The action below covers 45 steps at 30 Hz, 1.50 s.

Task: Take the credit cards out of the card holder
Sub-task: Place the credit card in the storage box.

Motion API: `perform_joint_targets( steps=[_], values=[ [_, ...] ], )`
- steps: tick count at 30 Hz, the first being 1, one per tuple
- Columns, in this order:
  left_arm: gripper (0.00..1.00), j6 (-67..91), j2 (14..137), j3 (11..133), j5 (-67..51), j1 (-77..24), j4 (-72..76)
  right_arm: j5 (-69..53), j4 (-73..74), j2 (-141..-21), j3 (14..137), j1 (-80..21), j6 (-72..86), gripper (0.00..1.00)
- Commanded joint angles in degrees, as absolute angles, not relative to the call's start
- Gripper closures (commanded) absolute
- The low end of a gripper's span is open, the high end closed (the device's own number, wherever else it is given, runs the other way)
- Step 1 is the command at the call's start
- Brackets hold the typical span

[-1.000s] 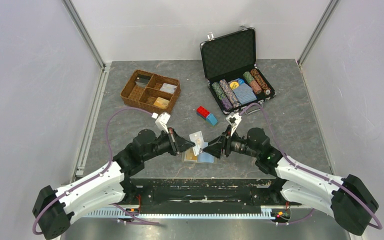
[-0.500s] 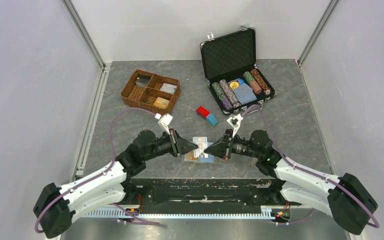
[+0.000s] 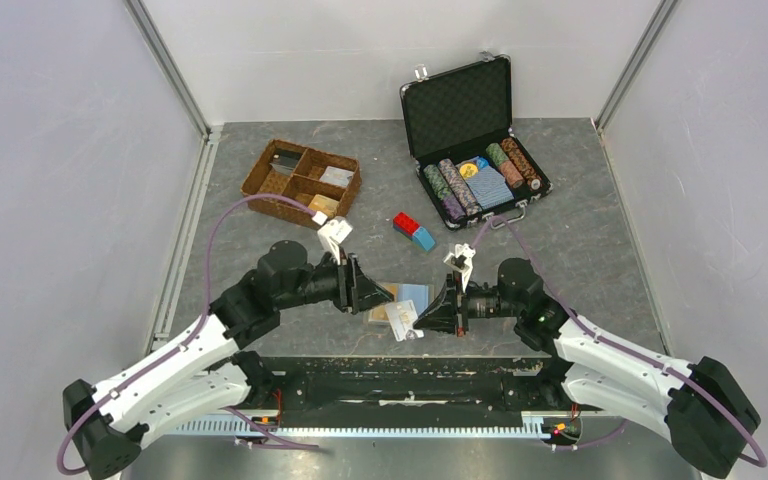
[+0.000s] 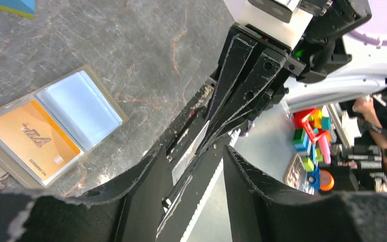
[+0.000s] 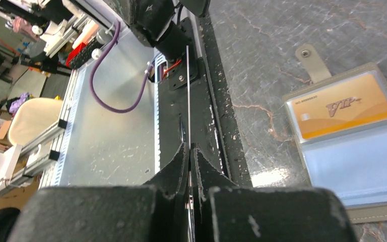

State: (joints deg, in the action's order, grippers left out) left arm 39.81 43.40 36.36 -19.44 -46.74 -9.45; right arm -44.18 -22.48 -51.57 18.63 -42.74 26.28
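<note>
**While one card is lifted out, two more lie in the open holder**

Where the table (image 3: 580,230) shows its grey, marble-like surface, a brown wicker tray (image 3: 300,183) with four compartments stands far left.

To its right, the left gripper (image 4: 194,166) hangs high over the table with its black, rough-edged fingers apart, and nothing is between them.

Just beside it lies the card holder (image 5: 378,213), open and flat on the table. It is a thin grey-tan bifold with a small rounded tab (image 5: 312,59) on one side. One clear slot keeps an orange-gold card (image 5: 345,105) with glossy "VIP" lettering. The slot next to it keeps a light blue card (image 4: 78,103), plain and smooth.

At the near edge of the holder, the right gripper (image 5: 190,148) is pressed closed on a thin pale card (image 3: 401,320). This card is outside the holder and is raised above the table. From the right wrist it appears only as a fine straight line, edge-on.

Further back are a red and a blue block (image 3: 413,231), touching each other. Far right stands an open black case (image 3: 472,130) with foam in the lid and rows of round chips.
</note>
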Motion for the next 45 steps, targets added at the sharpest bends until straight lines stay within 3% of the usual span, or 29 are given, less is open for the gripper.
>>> perform_joint_targets(
  steps=[1,14,16,20,21,23,26,30,33,35,45],
  values=[
    [0.48,32.1,47.4,40.9,-28.3,-46.9,-15.4,-50.1,-21.2,-51.3,21.4,-42.7,23.0,1.0],
    [0.59,31.3,54.6,41.8,-36.4,-46.9,-9.2,-51.2,-23.0,-51.7,20.2,-42.7,25.4,1.0],
    [0.67,30.8,55.1,42.0,-36.3,-46.9,-9.7,-51.2,-23.0,-51.7,20.3,-42.7,25.4,1.0],
    [0.95,30.4,54.9,42.5,-35.7,-46.9,-10.4,-51.1,-22.9,-51.9,20.6,-42.7,25.3,1.0],
    [0.97,30.3,54.8,42.8,-34.9,-46.9,-10.9,-50.9,-22.7,-51.9,20.8,-42.7,25.2,0.99],
    [0.98,30.1,54.2,43.1,-33.2,-46.9,-11.6,-49.7,-22.0,-51.8,21.1,-42.7,25.2,0.92],
    [0.98,29.6,53.7,44.1,-29.3,-46.8,-13.5,-45.4,-19.3,-50.6,22.1,-42.7,25.0,0.73],
    [0.98,29.3,53.6,45.5,-23.9,-46.1,-15.6,-38.1,-16.3,-46.0,22.8,-42.7,24.5,0.45],
    [0.98,29.6,54.0,46.3,-16.6,-44.7,-16.4,-31.1,-12.9,-41.8,23.2,-42.7,23.9,0.13],
    [0.98,30.1,54.4,46.6,-12.8,-42.9,-15.5,-28.1,-11.3,-39.5,23.2,-42.7,23.4,0.04],
    [0.98,31.6,60.3,50.1,-12.7,-16.2,-5.0,-22.2,-9.6,-35.2,21.3,-42.7,24.6,0.02]
  ],
)
